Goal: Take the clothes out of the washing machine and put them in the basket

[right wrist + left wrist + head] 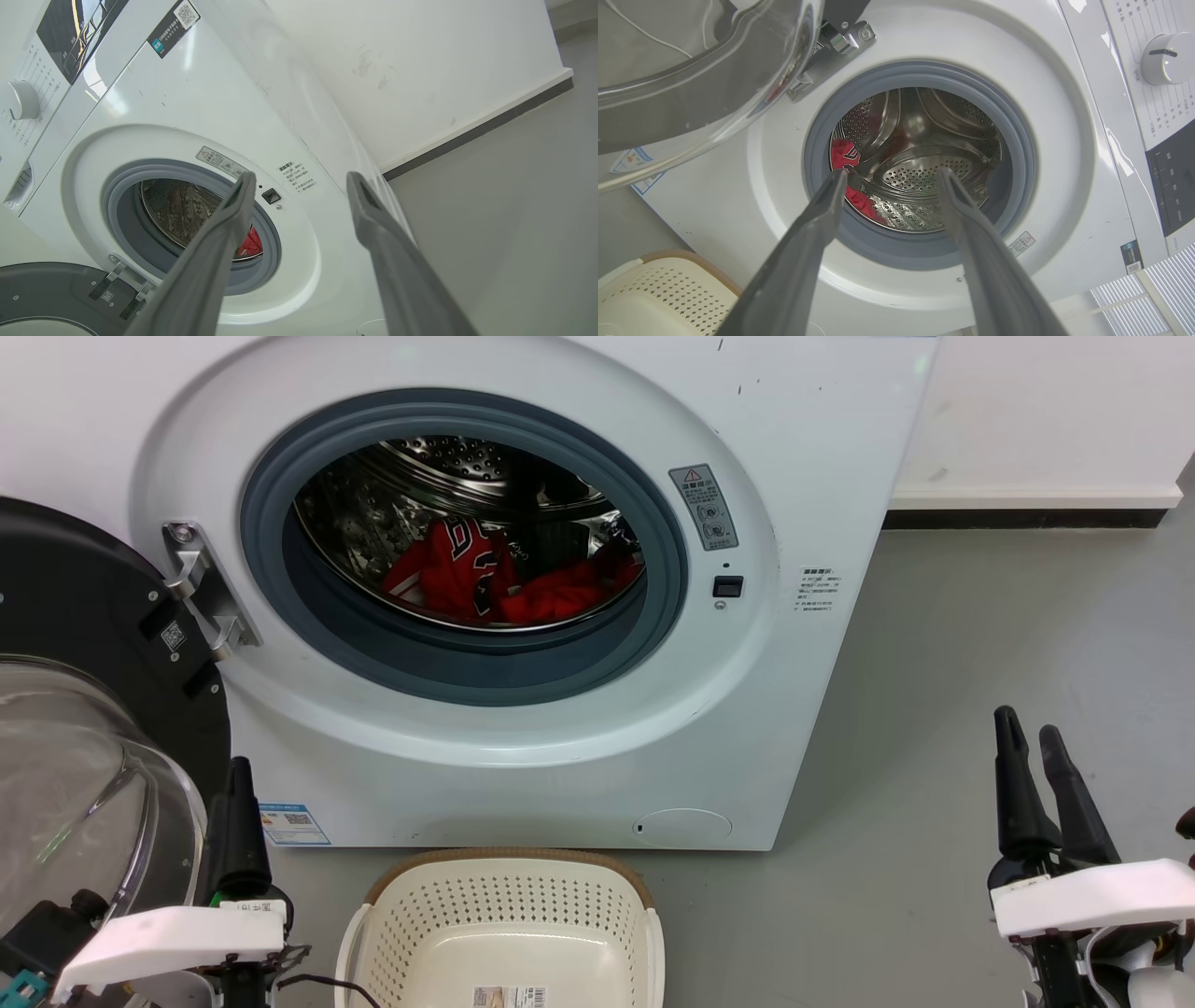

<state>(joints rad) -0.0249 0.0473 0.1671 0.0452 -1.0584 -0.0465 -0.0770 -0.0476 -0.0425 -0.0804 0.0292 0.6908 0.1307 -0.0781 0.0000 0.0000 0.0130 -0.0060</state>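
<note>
Currently at the first step, nothing lifted yet. Left gripper point(892, 173), 8 o'clock in head view: jaws spread wide, empty. Clothes point(485, 583) lie in the washing machine point(794, 476) drum, 12 o'clock. Basket point(504, 861) empty, 6 o'clock. Right gripper point(1027, 733), 4 o'clock: jaws parted, empty. Next: reach through porthole, pinch fabric.

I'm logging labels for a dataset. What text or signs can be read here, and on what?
No words can be read.
Red warning triangle: grey sticker on the washing machine; its print too small.
Label near its right edge: Chinese print, too small.
Blue-edged sticker, low on it: QR code, print blurred.
Tag in the basket: barcode, print blurred.
Jersey lettering: folded, unreadable.
</note>
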